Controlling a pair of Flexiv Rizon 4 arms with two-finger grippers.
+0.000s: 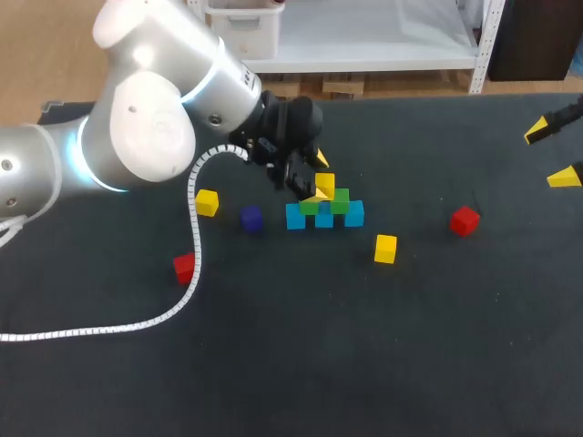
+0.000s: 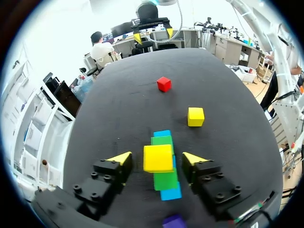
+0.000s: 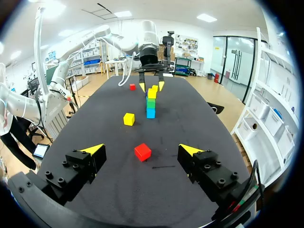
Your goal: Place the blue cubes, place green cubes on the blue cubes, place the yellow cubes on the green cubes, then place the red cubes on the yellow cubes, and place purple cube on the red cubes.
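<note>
Dark desk [image 1: 437, 364] carries everything. Left pincer [image 2: 156, 158] hangs over the stack, fingers spread wide either side of the stacked yellow cube [image 1: 326, 184], with a gap showing on both sides. It grips nothing. That cube sits on two green cubes [image 2: 166, 179], which rest on a row of three blue cubes [image 1: 295, 217], mid-desk and a bit toward the far edge.

Judged done: blue layer, green layer, one yellow up. Still loose on the desk:
- first spare yellow cube [image 1: 207, 202] and purple cube [image 1: 251, 218], beside the stack toward the left edge
- second spare yellow cube [image 1: 385, 248], near the stack toward the near edge
- left red cube [image 1: 185, 267], further out toward the left edge
- right red cube [image 1: 465, 220], toward the right edge

Reds and purple are not yet placed. Cannot tell whether more yellows belong up top.

Right pincer [image 1: 552, 153] sits at the right edge, wide open and empty, with the right red cube on the desk ahead of it.
</note>
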